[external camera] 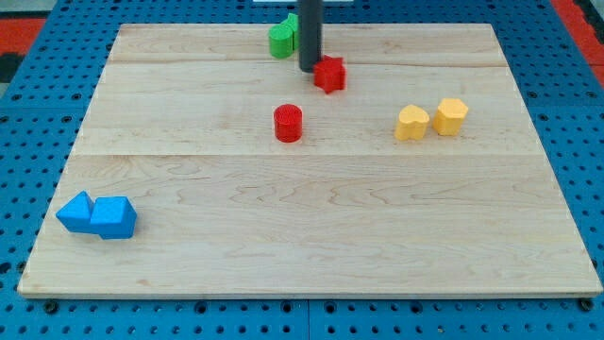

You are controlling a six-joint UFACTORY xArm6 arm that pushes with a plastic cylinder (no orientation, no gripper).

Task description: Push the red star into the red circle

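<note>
Our pale wooden desk lies on a blue perforated base. The red star, small and faceted, sits near the desk's top edge, with the red circle just below and left of it. My tip, a plain rod end effector with nothing to open or grasp, touches the star's left side. A green block sits behind.
</note>
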